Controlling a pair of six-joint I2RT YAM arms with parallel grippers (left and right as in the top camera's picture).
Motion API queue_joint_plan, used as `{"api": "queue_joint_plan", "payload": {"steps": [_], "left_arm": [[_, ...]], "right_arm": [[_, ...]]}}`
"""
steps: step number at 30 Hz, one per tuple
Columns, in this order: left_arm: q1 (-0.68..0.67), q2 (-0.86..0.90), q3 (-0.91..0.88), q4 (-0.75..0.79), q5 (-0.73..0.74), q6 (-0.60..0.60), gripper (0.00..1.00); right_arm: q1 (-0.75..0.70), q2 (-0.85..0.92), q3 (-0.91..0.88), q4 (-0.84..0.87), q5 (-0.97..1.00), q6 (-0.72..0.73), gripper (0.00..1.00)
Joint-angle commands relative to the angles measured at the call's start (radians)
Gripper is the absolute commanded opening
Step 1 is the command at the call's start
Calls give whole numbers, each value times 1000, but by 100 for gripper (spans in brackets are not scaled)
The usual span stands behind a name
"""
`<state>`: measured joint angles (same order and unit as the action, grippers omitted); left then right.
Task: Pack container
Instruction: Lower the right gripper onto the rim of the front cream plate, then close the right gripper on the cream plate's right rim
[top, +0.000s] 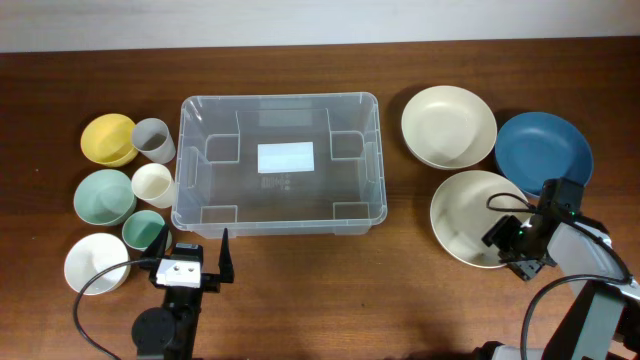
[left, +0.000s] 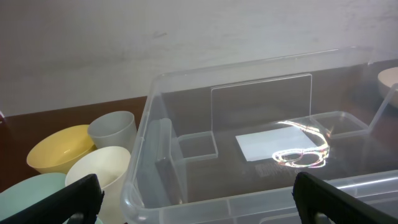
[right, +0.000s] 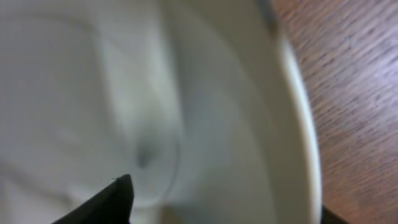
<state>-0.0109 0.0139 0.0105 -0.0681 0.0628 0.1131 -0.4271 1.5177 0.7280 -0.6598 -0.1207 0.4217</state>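
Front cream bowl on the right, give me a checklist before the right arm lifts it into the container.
1. Container empty, room for a bowl: ok.
2. Right gripper at the front cream bowl's right rim: ok.
3. Rim between its fingers, right wrist view: ok.
4. Grip closed firmly on the rim: not yet, still closing.
5. Left gripper open, outside the container: ok.

Overhead cam looks straight down, far enough to take in the whole table (top: 300, 290). Left wrist cam sits low at the front edge, facing the wall (left: 124, 37) across the container (left: 261, 93) and grey cup (left: 112, 129), both shared with overhead. Right wrist cam is jammed close against the cream bowl (right: 217, 93), blurred; overhead has that bowl lower right.
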Motion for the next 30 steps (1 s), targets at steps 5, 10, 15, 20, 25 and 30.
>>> {"api": "queue_joint_plan", "payload": {"steps": [5,10,15,20,25,30], "left_arm": [[5,-9,-2,-9,-7,13,100],[5,-9,-2,-9,-7,13,100],[5,-9,-2,-9,-7,13,100],[5,-9,-2,-9,-7,13,100],[5,-9,-2,-9,-7,13,100],[5,-9,-2,-9,-7,13,100]], "right_arm": [[-5,0,29,-78,-4,5,11],[-5,-33,109,-213,-3,5,4],[-5,-145,273,-433,-24,-20,4],[-5,-266,435,-547,-88,-49,4],[-5,-398,569,-563,-44,-48,9],[-5,-399,466,-581,15,-47,71]]}}
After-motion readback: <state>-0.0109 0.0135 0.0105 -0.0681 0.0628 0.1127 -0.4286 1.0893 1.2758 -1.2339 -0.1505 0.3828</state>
